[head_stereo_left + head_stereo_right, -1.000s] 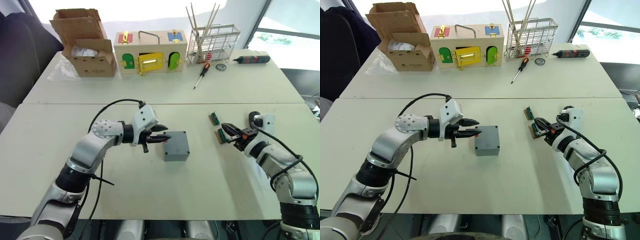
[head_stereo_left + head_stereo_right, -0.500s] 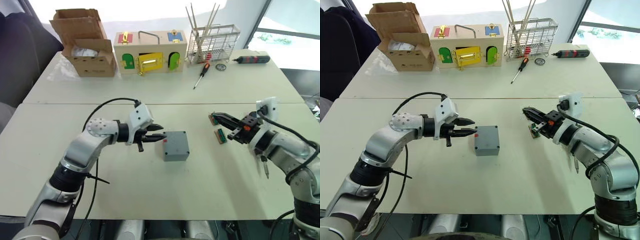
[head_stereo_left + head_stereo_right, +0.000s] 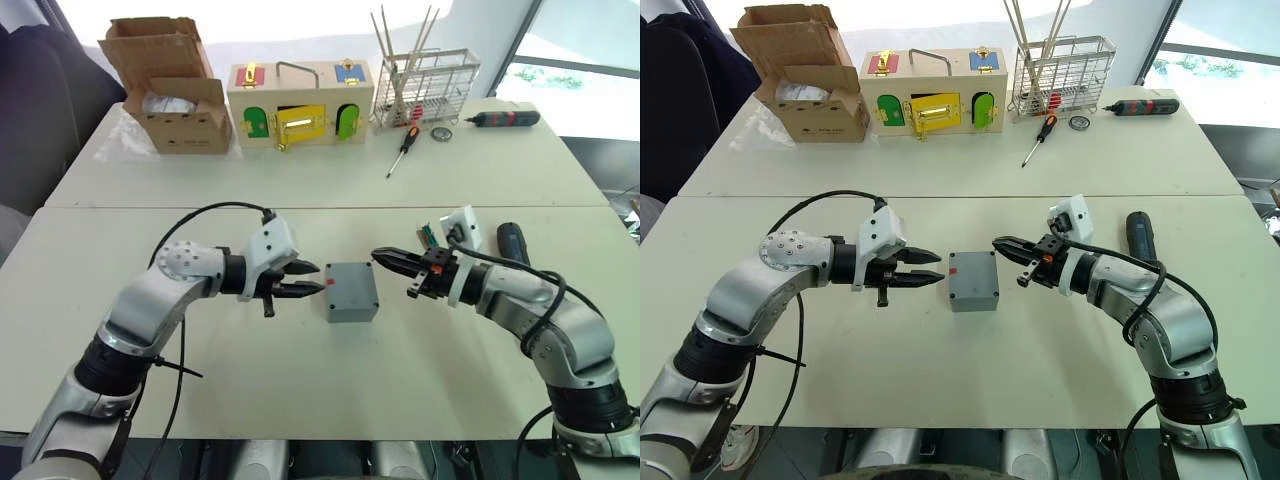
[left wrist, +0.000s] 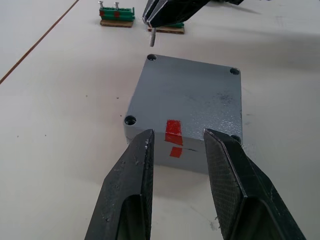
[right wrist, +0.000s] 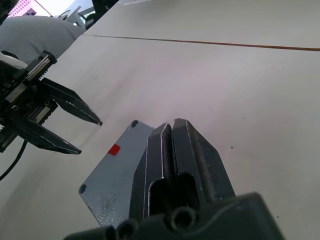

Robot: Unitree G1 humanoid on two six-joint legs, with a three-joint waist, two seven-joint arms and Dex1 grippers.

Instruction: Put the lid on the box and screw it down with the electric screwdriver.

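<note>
Box point(image 3: 351, 291) and lid point(image 4: 192, 87) sit together as one grey block at the centre of the head view, on the near white table point(image 3: 300, 390), the lid already seated flat on top with its corner screw holes showing and a red mark on the side facing my left arm. My left gripper point(image 3: 312, 281) hangs just left of that block, level with its side, fingers spread apart and holding nothing; through the left wrist camera the two fingers point(image 4: 131, 190) frame the red mark and stop a little short of the wall without touching it. My right gripper point(image 3: 384, 259) comes in from the right of centre, its tips just above the block's upper right corner. Its fingers point(image 5: 172, 155) are pressed together, and a thin metal pin, perhaps a screw, pokes down from between the tips point(image 4: 152, 36) in the left wrist view, above the lid's corner hole. Electric screwdriver point(image 3: 516, 243) lies on the table right of centre, behind my right forearm, well apart from the block. Two small green and brown pieces point(image 4: 116, 14) rest on the table just beyond the block. Along the top of the frame, on the far table, stand a brown cardboard box point(image 3: 170, 90) at upper left, a wooden box with coloured doors point(image 3: 300, 105) beside it, a wire rack point(image 3: 428, 88), an orange-and-black hand screwdriver point(image 3: 403, 150) and a smaller black-and-red tool point(image 3: 507, 119) at upper right.
</note>
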